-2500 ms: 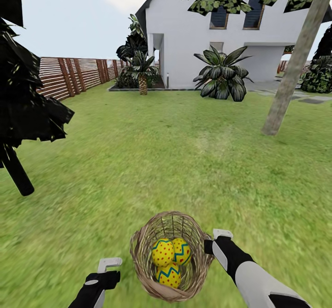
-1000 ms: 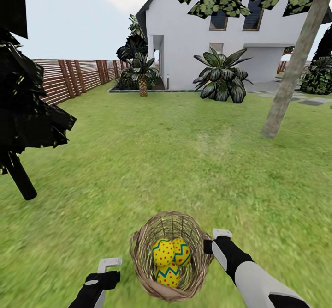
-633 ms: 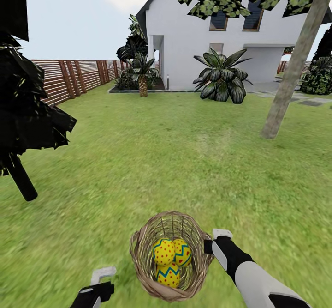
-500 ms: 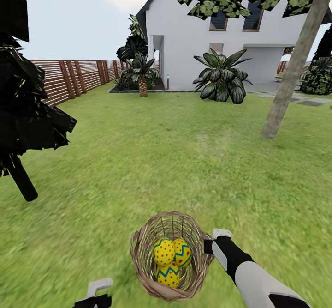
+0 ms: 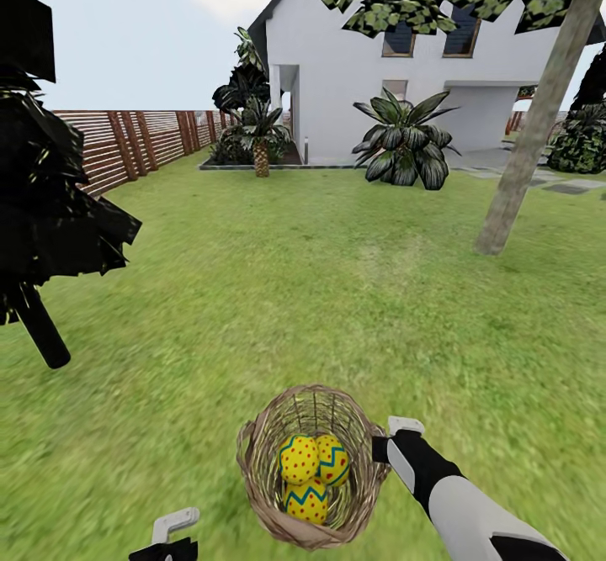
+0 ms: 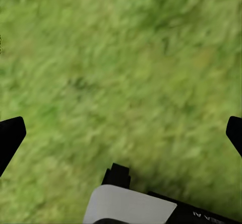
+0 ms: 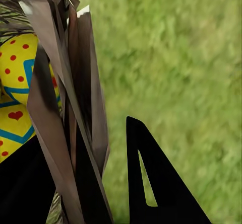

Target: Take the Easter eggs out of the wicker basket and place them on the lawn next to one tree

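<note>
Left gripper (image 5: 172, 531) hangs low, jaws spread; right gripper (image 5: 389, 439) reaches forward, clamped.

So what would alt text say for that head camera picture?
A wicker basket holding three Easter eggs is gripped at its rim by the right end effector above a lawn. A leaning tree and white house stand beyond.

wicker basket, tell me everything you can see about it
The wicker basket is a small round bowl of tan-brown woven twigs, open-weave so grass shows through its far wall. It is held off the lawn, tilted slightly, low and central in the head view. Three yellow Easter eggs with red dots and blue zigzags are piled inside. The right hand is clamped on its rim: in the right wrist view, twigs pass between the fingers.
</note>
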Tool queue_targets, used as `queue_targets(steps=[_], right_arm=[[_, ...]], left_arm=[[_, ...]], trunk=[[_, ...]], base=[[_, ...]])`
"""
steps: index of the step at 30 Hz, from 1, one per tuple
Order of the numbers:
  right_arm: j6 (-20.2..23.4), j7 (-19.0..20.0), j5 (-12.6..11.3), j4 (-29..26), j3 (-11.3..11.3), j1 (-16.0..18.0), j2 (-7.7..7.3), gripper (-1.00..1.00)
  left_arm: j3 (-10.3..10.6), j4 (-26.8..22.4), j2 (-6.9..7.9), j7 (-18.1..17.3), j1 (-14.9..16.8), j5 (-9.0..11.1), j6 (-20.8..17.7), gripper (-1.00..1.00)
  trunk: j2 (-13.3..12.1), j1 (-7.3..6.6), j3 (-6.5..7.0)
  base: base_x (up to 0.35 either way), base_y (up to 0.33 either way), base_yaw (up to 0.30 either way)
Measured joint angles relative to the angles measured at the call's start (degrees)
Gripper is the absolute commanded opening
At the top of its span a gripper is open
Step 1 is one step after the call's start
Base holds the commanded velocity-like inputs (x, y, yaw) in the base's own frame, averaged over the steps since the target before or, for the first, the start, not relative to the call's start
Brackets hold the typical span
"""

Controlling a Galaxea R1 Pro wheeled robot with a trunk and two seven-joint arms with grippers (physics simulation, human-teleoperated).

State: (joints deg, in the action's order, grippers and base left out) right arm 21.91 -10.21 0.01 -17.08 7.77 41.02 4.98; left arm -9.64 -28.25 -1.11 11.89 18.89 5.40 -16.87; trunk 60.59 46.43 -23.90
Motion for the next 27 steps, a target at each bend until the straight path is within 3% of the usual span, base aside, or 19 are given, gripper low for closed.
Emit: queue_targets(steps=[23,27], right_arm=[[-0.01,0.0,0.0,0.0,-0.05,0.0,0.06,-1.0],[0.0,0.0,-0.01,0.08,-0.1,-0.04,0.06,-1.0]], left_arm=[[0.0,0.07,-0.09,-0.09,0.0,0.01,0.02,1.0],[0.05,-0.21,-0.09,-0.23,-0.11,0.07,0.12,1.0]], trunk=[[-9.23,-5.06,4.14],[-9.25,-5.07,4.14]], base=[[0.0,0.0,0.0],[0.041,0.0,0.0]])
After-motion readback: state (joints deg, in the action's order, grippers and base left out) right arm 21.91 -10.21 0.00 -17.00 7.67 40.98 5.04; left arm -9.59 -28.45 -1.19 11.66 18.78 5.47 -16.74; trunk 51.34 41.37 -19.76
